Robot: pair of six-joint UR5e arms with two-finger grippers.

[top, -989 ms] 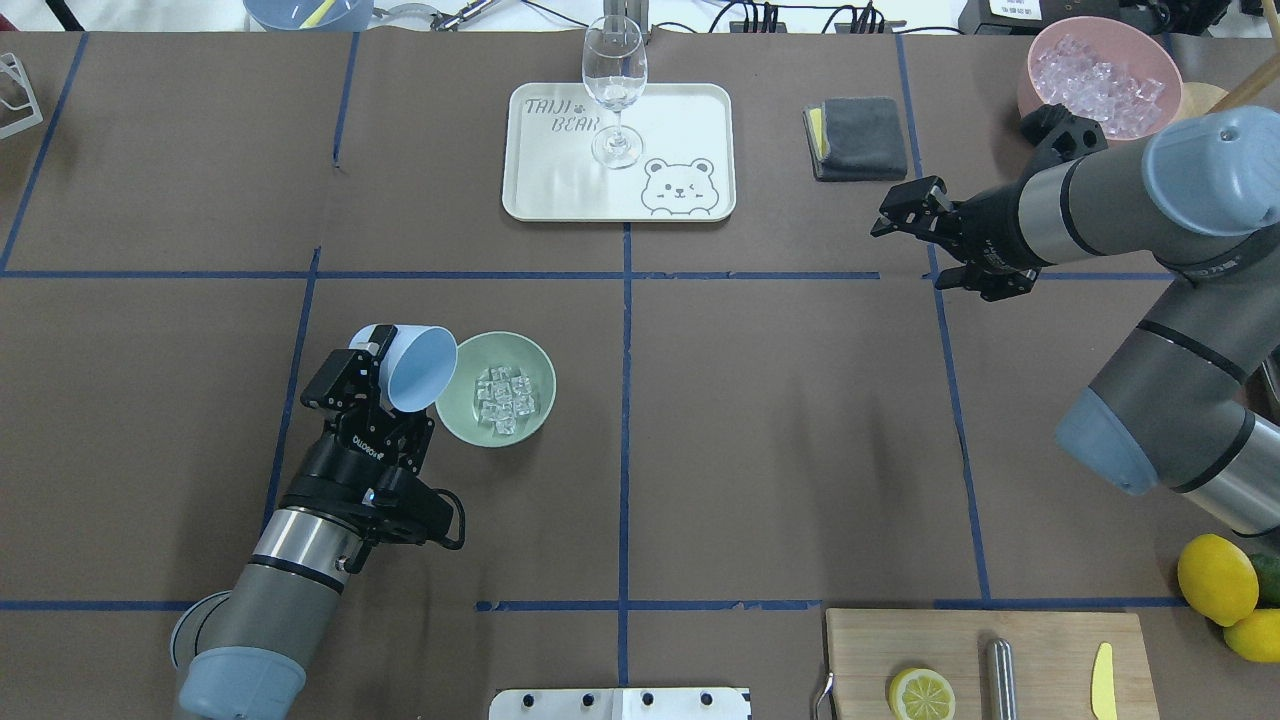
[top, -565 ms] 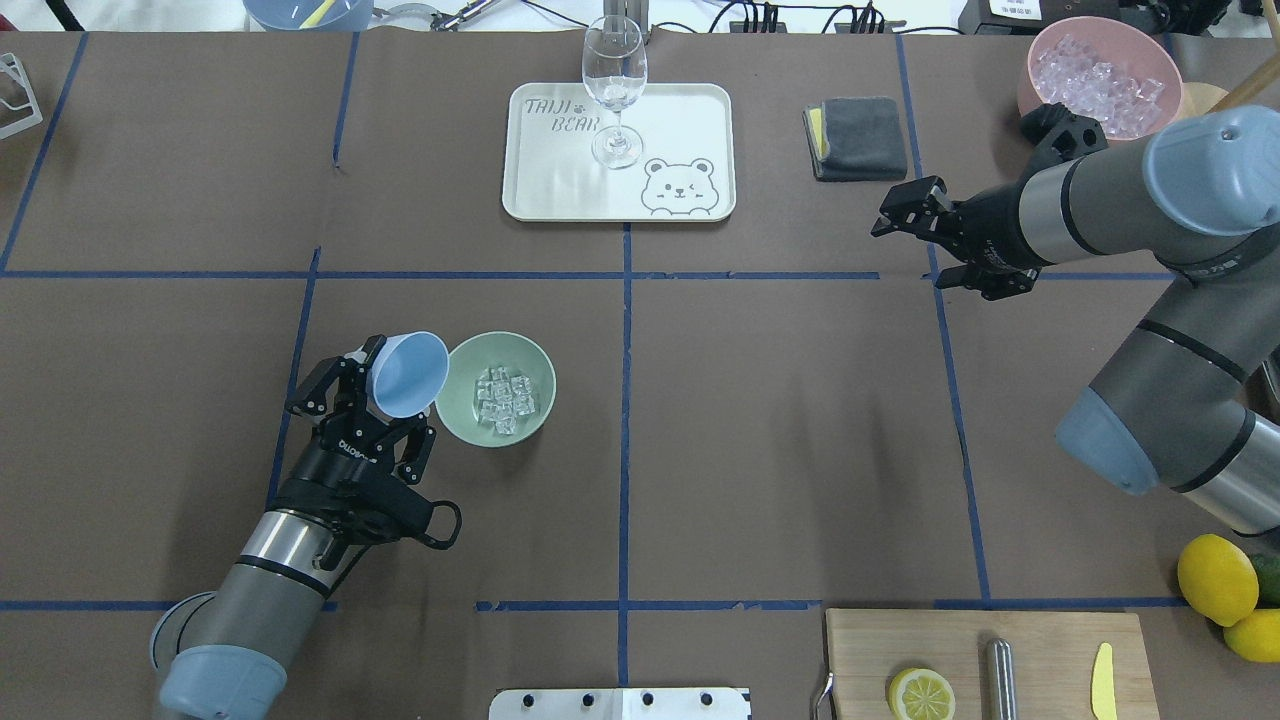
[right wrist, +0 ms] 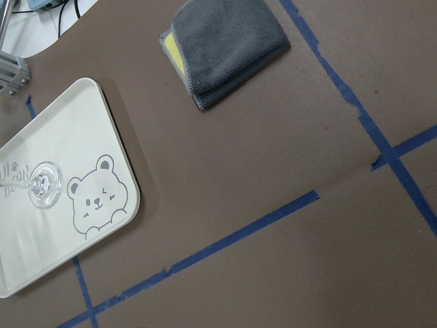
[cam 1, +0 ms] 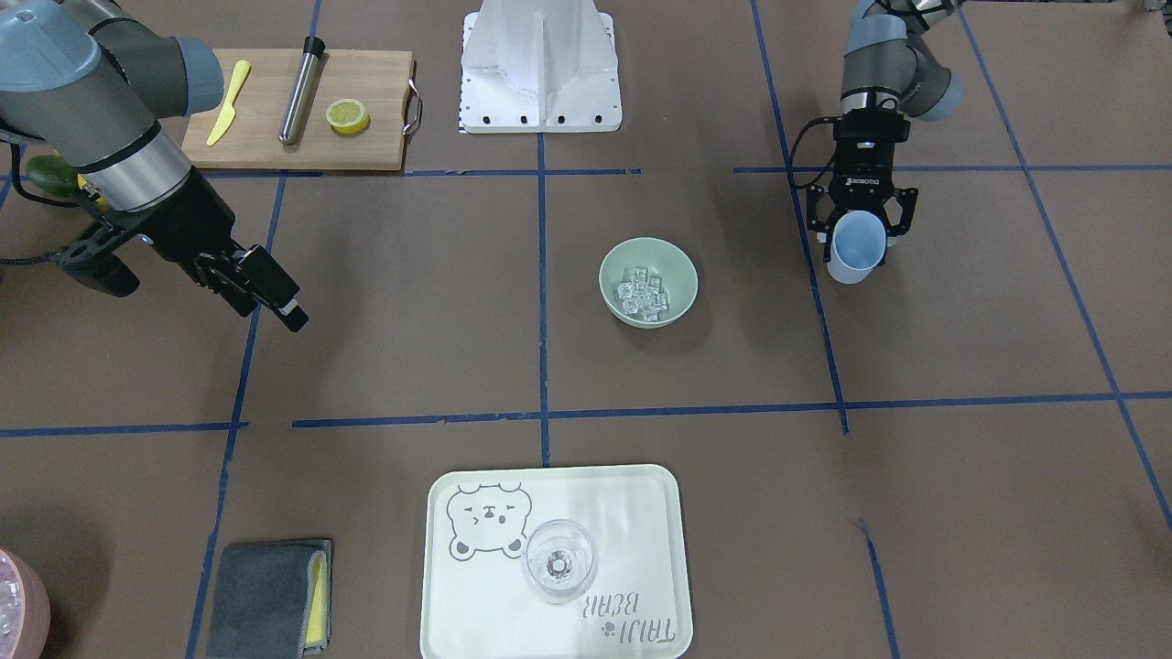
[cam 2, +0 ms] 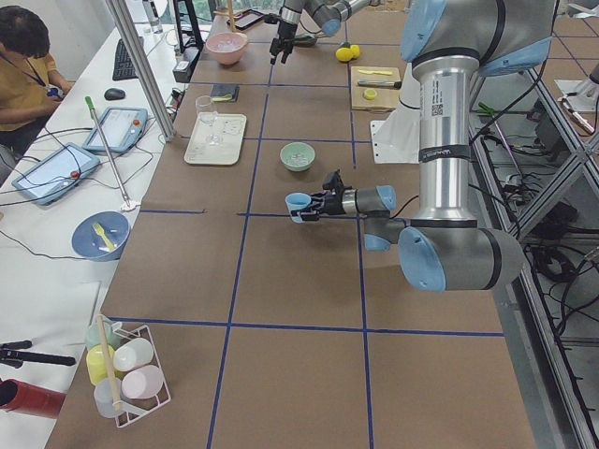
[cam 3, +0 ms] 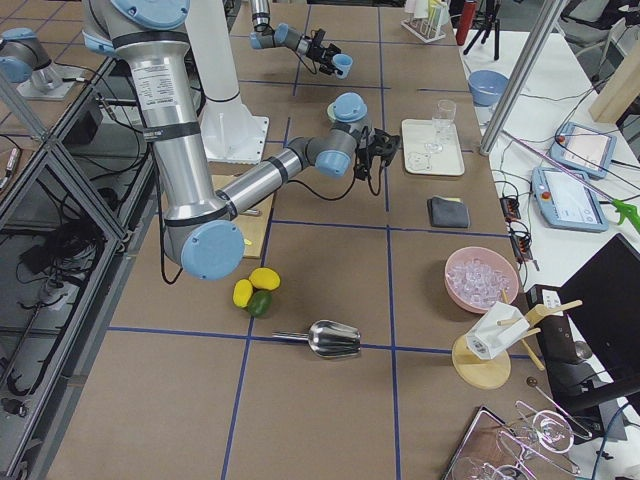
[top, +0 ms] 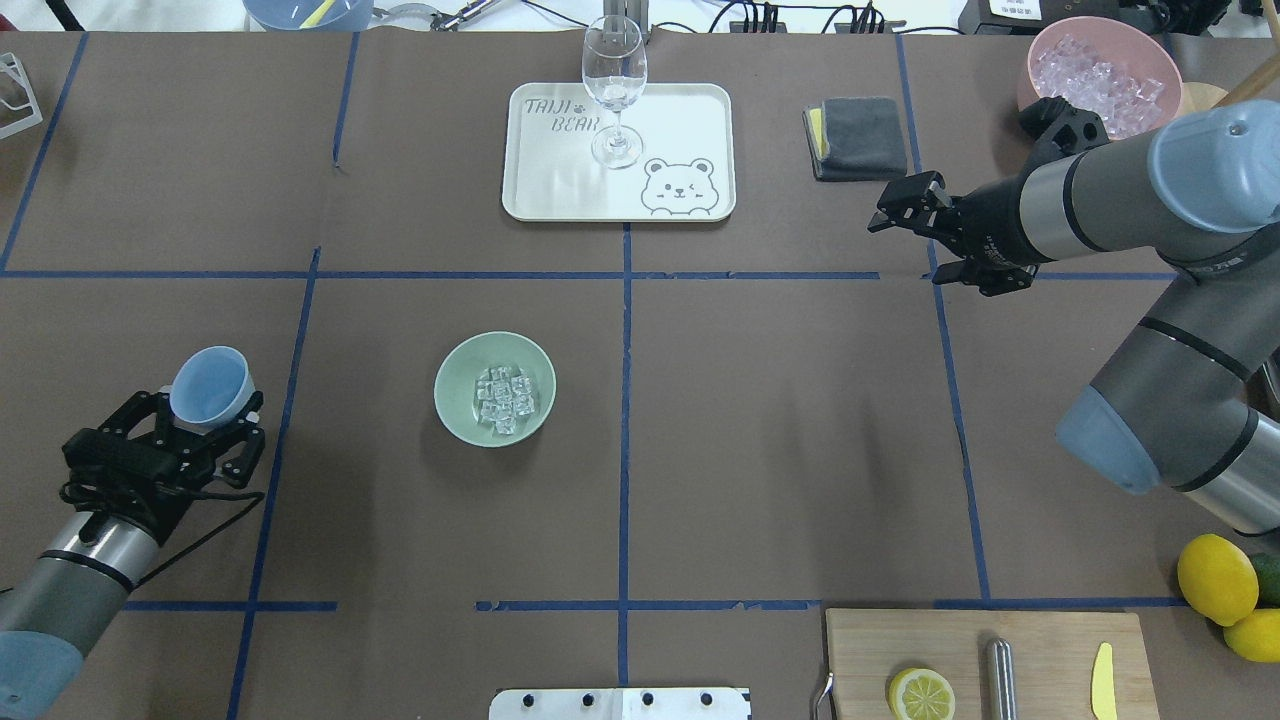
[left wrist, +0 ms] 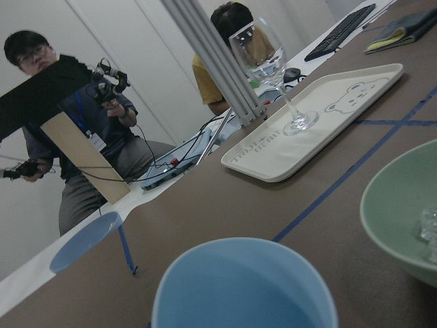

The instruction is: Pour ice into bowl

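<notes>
We see a pale sage-green bowl (top: 450, 385) holding clear, glassy ice (top: 503, 398). The cup (top: 210, 385) is light blue. The surface (top: 780, 420) is brown, crossed by a grid of blue tape lines (top: 625, 450). The far tray (top: 690, 110) is cream with a grey bear drawing and grey lettering. The cloth (top: 865, 135) is dark grey with a yellow edge; the far-right container (top: 1036, 78) is pink.

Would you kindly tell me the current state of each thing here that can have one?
Pale sage-green matte bowl: upright, holding clear ice cubes.
Light blue plastic cup: mouth up, empty, gripped.
Left gripper: shut on cup.
Right gripper: open, empty.
Clear wine glass: upright, apparently empty.
Pink bowl: holding more ice.
Grey cloth: folded.
Yellow lemon half: cut side up.
</notes>
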